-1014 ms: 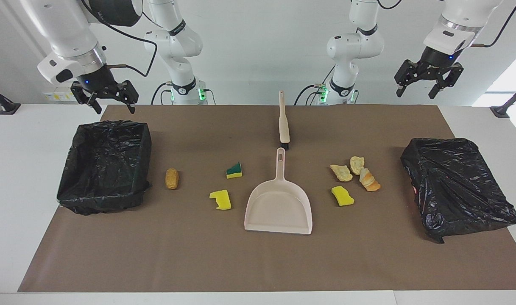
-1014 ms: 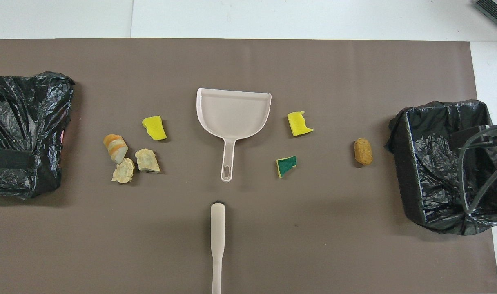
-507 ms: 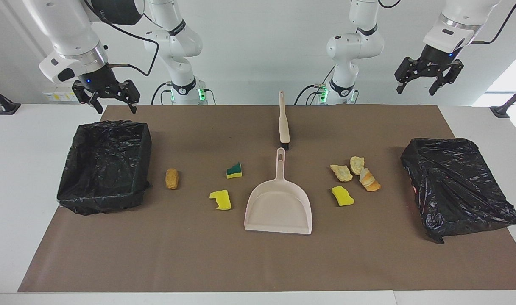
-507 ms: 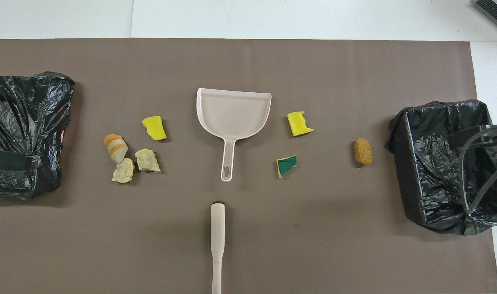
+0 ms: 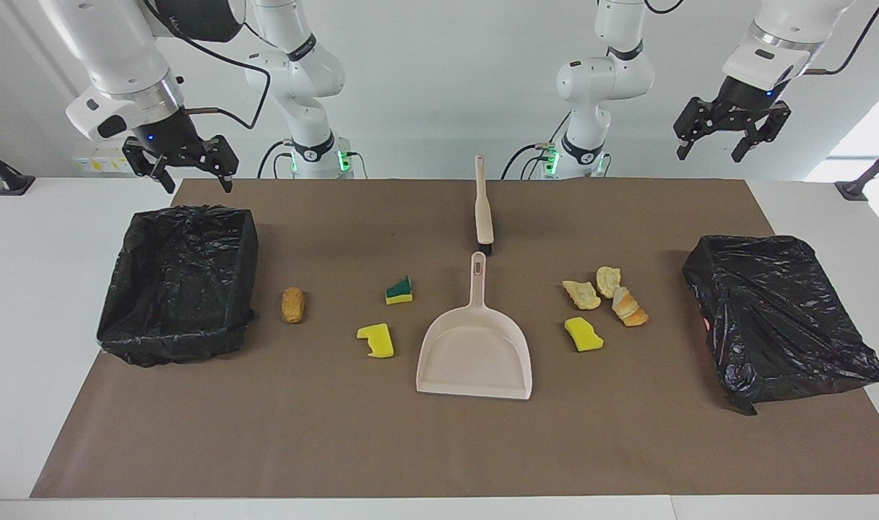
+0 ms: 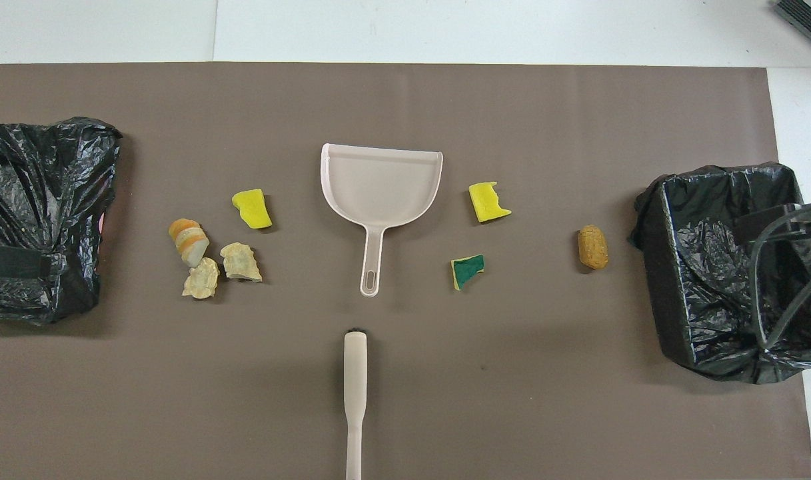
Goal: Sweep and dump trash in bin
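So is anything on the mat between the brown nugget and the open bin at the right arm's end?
Nothing visible: only bare mat lies between the brown nugget and the open bin beside it.

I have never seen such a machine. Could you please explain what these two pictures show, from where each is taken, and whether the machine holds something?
They show two robot arms at a table. One camera faces the arms; the other looks down from above their end. The right gripper hangs open over the open bin; the left gripper hangs open in the air over the other bin. Neither holds anything. On the brown mat lie a dustpan, a brush nearer the robots, and seven scraps of trash: four toward the left arm's end, three toward the right arm's. A second bag-covered bin sits at the left arm's end.
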